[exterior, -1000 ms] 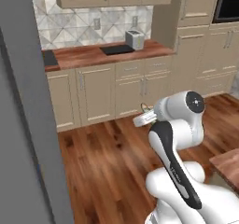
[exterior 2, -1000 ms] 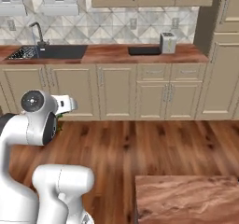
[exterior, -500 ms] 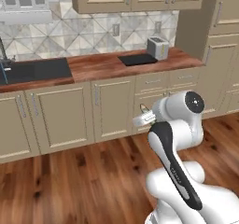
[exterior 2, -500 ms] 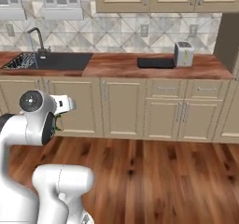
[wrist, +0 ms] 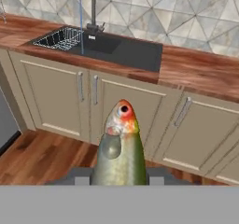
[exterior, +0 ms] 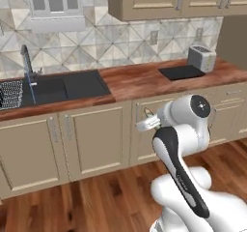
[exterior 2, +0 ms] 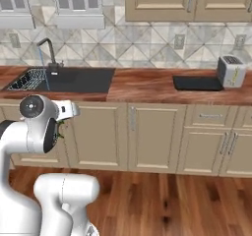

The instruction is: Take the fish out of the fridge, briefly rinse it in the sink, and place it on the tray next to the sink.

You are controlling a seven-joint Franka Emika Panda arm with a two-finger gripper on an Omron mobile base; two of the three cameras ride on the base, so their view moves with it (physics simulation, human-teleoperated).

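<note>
So the claw (wrist: 120,183) is clamped down tight on the fish (wrist: 120,148), which sticks straight out ahead of it, head forward, orange-red patch around the eye and olive-green body running back between the jaws. The fingertips are mostly hidden behind the fish body, but the grip looks centred on the thick part behind the head.

Handling-wise, my guess is it's light and fairly stiff, since it pokes out from the grip without drooping. It's tapered and probably slick, more so once wet, so I'd keep hold of that thick midsection and not let it creep toward the thin tail end. Squeezing harder on a taper could squirt it out forward.

Moving outward: ahead of the claw and up is the sink (wrist: 119,50), a black basin set into a reddish wood counter (wrist: 196,71), with the faucet (wrist: 91,6) at the back running a thin stream of water, and the white wire rack (wrist: 60,37) in the basin's far-left end. Beige cabinet doors sit directly in front of the claw, below the counter.

Well off to the claw's right along the same counter is the tray (exterior 2: 198,83), with a toaster (exterior 2: 231,71) just beside it on the far side. Tiled backsplash behind, wood floor below.

The claw is well short of the sink, so the rinse isn't done yet.
</note>
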